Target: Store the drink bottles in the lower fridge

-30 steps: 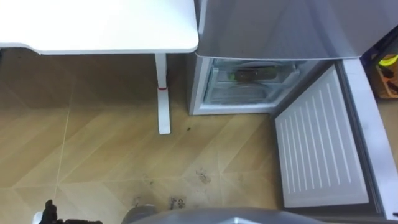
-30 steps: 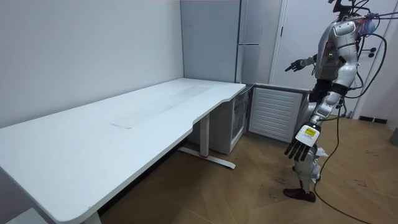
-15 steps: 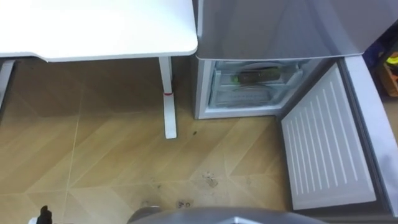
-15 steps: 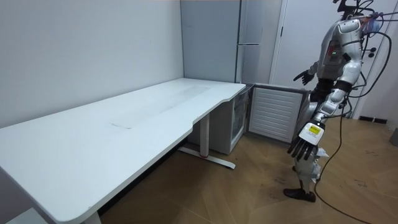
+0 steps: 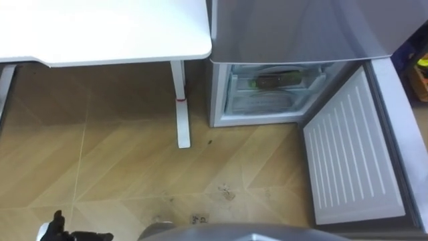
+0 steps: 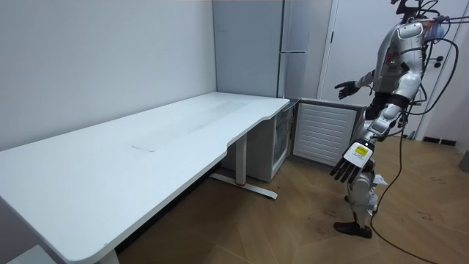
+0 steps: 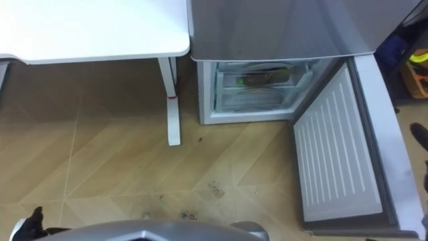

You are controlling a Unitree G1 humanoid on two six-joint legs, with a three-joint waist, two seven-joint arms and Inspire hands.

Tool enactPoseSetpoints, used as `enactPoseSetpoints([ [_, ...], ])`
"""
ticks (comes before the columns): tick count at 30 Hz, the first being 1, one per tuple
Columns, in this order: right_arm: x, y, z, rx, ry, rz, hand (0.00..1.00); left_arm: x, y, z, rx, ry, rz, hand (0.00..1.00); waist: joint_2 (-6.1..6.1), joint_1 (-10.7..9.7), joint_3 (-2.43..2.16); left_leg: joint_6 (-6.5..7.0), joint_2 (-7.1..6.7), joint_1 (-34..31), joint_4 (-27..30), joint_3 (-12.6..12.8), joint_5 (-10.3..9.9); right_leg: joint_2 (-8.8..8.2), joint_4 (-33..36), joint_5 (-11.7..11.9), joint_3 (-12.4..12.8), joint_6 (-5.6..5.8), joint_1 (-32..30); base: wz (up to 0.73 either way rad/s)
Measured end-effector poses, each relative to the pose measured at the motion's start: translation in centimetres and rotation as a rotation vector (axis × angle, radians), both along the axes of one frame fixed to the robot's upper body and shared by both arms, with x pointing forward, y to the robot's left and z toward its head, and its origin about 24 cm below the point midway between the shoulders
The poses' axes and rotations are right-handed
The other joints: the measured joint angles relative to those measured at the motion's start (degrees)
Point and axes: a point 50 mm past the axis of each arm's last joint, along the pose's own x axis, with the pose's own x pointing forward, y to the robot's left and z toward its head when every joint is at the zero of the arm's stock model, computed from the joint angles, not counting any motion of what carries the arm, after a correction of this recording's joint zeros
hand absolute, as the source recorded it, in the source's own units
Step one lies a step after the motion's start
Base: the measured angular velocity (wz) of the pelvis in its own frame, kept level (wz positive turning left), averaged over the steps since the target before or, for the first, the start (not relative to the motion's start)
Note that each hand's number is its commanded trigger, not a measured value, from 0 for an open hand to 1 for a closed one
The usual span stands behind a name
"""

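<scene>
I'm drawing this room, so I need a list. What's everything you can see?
long white desk: one, white, left of the fridge.
tall grey fridge: one, grey, white-lined lower door open.
dark bottle with green end: one seen, lying on a shelf in the lower compartment.
wooden floor: brown, under everything.
yellow and orange items: right edge, too cut off to name.
left hand: one, dark, hanging low, open, empty.
right hand: one, dark, raised toward the fridge, open, empty.
</scene>
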Motion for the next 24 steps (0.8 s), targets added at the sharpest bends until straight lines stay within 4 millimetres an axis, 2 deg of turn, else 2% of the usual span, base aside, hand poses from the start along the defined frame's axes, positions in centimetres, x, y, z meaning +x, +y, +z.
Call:
enactPoseSetpoints([
  [4, 2.1, 2.4, -0.2, 0.029, -0.097, 0.152, 0.00, 0.3, -0.4, -0.1, -0.018, 0.002, -0.027, 0.00, 0.05, 0.33, 0.08, -0.03, 0.00, 0.00, -0.22, 0.07, 0.02, 0.03, -0.19, 0.03, 0.07, -0.03, -0.06, -0.01],
  [8, 3.7, 4.3, 0.0, 0.029, -0.126, 0.290, 0.00, 0.0, -0.4, -0.2, -0.019, 0.017, -0.021, 0.00, 0.16, 1.63, 0.03, -0.10, 0.00, 0.16, -0.57, 0.24, 0.07, 0.06, -0.59, 0.15, 0.12, -0.06, -0.04, -0.02],
  [10, 5.1, 6.0, 0.4, 0.030, -0.166, 0.394, 0.00, -0.6, -0.6, -0.5, -0.025, 0.053, -0.026, 0.00, 0.33, 1.90, -0.08, -0.12, 0.00, 0.14, -0.65, 0.20, 0.08, 0.10, -0.78, 0.16, 0.05, -0.06, 0.02, 0.00],
  [13, 5.7, 7.9, 0.9, 0.037, -0.229, 0.485, 0.00, -1.4, -1.2, -0.9, -0.041, 0.093, -0.016, 0.00, 0.39, 2.70, -0.11, -0.12, -0.03, 0.10, -0.70, 0.02, 0.08, 0.11, -0.87, 0.17, -0.22, -0.05, 0.14, 0.04],
  [17, 5.9, 8.5, 1.0, 0.022, -0.229, 0.530, 0.00, -2.1, -1.6, -1.1, -0.044, 0.122, -0.010, 0.00, -0.19, 3.41, 0.16, -0.12, -0.14, 0.20, -0.72, -0.50, 0.08, 0.09, -1.00, 0.19, -0.61, -0.03, 0.62, 0.07],
  [24, 5.9, 8.1, 1.0, -0.049, -0.158, 0.530, 0.00, -2.6, -1.4, -1.1, -0.028, 0.140, 0.001, 0.00, -0.35, 2.96, 0.17, -0.14, -0.18, 0.41, -0.64, -0.73, 0.09, 0.13, -1.70, 0.24, -0.77, -0.05, 1.39, 0.02],
])
